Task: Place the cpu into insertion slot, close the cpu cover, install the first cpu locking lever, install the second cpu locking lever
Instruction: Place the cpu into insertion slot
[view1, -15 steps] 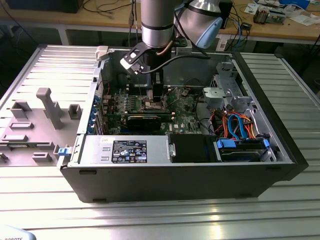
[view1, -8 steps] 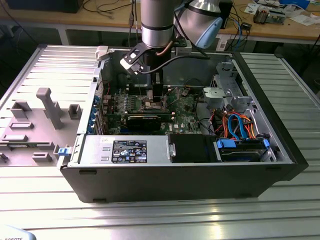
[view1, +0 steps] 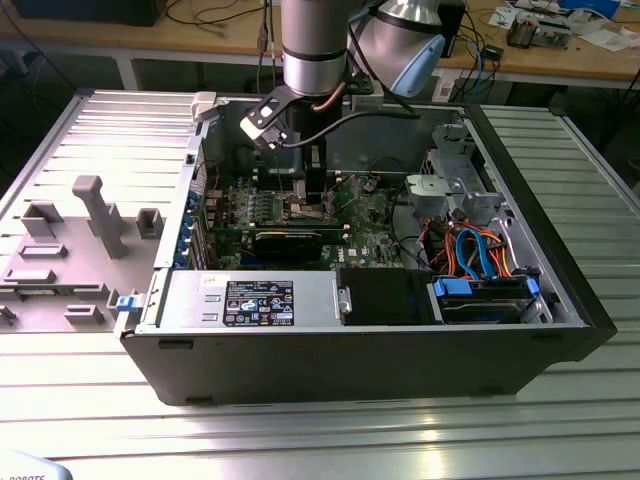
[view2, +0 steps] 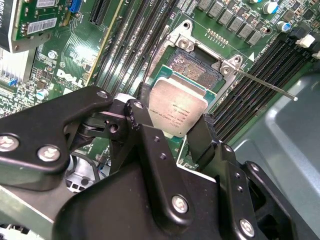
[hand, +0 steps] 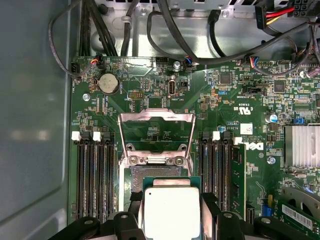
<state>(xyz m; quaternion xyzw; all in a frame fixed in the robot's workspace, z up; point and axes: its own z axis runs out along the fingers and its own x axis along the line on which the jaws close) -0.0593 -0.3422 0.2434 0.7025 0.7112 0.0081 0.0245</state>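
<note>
Flat, silvery-grey square cpu

PC case lay open on slatted metal table, walls all round the hand. Green mobo sat under the hand, w/ black memory slots on both sides of it. Coin battery & black cables lay ahead of the hand, toward case wall. Graphics card sat just beside the hand. PSU, orange/blue cables & drive cage were further off. Grey fixture tray lay well apart, outside the case.
</note>
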